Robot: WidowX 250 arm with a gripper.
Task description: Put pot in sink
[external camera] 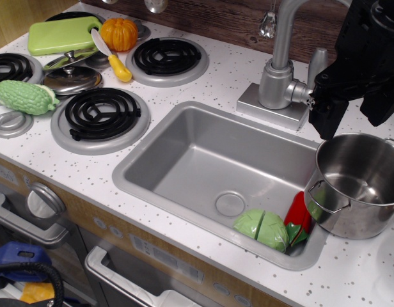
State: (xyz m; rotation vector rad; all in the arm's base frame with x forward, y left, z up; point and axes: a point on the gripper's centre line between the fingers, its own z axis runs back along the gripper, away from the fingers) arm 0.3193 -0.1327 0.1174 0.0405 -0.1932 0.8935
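The shiny steel pot (358, 185) stands upright at the right end of the sink (203, 153), resting at the basin's right rim and partly over the counter; one loop handle faces the basin. The pot is empty inside. My black gripper (354, 114) hangs just above and behind the pot's far rim. Its two fingers (326, 118) stand apart with a gap between them, holding nothing. The grey basin has a round drain near its front.
A green cabbage toy (261, 228) and a red pepper (300, 211) lie in the sink's front right corner beside the pot. The faucet (281, 64) stands behind the basin. Burners (101, 115), a steel lid (72, 78), a green vegetable (24, 96), a knife (114, 61) and an orange pumpkin (119, 33) are at the left.
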